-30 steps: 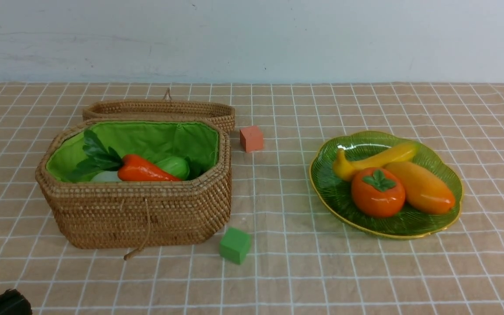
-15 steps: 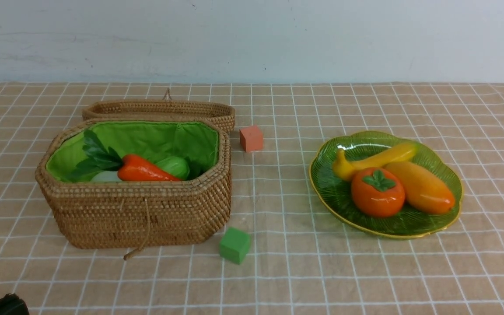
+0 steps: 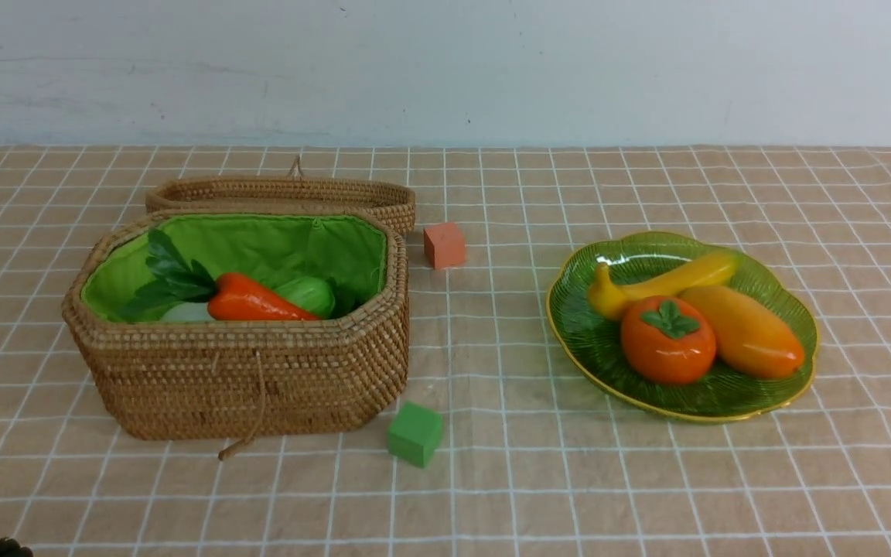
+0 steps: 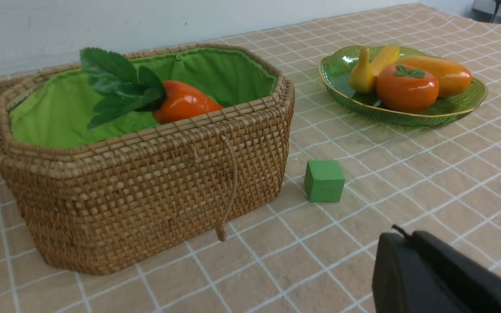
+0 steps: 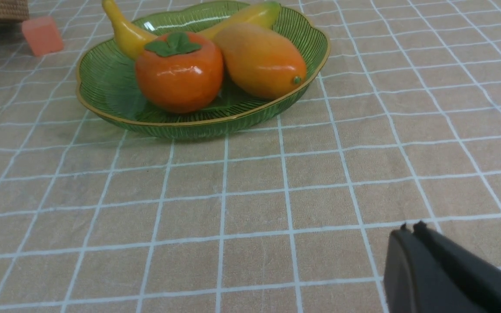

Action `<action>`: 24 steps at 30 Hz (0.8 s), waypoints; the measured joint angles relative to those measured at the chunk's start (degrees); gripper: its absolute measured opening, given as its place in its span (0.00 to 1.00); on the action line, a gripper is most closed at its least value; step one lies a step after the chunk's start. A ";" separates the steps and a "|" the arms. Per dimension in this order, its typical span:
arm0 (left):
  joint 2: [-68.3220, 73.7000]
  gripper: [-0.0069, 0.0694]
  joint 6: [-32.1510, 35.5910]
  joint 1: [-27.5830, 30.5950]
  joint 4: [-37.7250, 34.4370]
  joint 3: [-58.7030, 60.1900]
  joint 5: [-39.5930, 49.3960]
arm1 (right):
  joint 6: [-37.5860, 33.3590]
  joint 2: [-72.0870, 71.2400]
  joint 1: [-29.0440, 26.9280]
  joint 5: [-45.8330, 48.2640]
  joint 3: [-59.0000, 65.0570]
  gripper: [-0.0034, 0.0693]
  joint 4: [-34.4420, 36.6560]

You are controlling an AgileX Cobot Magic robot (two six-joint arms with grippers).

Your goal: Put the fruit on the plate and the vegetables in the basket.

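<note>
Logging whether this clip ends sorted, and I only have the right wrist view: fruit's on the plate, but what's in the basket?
Observer: Front view shows a carrot, a light green gourd and a white radish inside the basket.
Operator: Eggplant too?
Observer: No eggplant shows in any view; the basket's depths are hidden.
Operator: Anything loose nearby?
Observer: A green cube sits on the cloth by the basket's near right corner.

Both tools: matte black, smooth, rounded [image 4: 407, 243] [image 5: 409, 234], w/ tiny tip nubs.
</note>
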 joint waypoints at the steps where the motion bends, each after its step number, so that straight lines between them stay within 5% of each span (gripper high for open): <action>1: 0.00 0.11 0.00 0.00 0.01 0.00 0.22 | 0.00 0.00 0.00 0.00 0.00 0.03 0.05; 12: 0.00 0.11 1.12 1.84 -1.21 0.86 1.05 | 0.00 0.00 0.00 0.00 0.00 0.04 0.10; 17: -1.39 0.07 7.46 18.84 -7.59 1.18 -11.75 | 0.00 0.00 0.00 0.00 0.00 0.04 0.15; 20: -3.68 0.07 15.19 34.54 -17.96 2.32 -17.75 | 0.00 0.00 0.00 0.00 0.00 0.04 0.15; 23: -4.18 0.07 20.80 41.35 -25.80 4.48 -20.25 | 0.00 0.00 0.00 0.00 0.00 0.05 0.15; 24: -4.38 0.07 26.26 45.57 -33.30 8.07 -22.28 | 0.00 0.00 0.00 0.00 0.00 0.05 0.15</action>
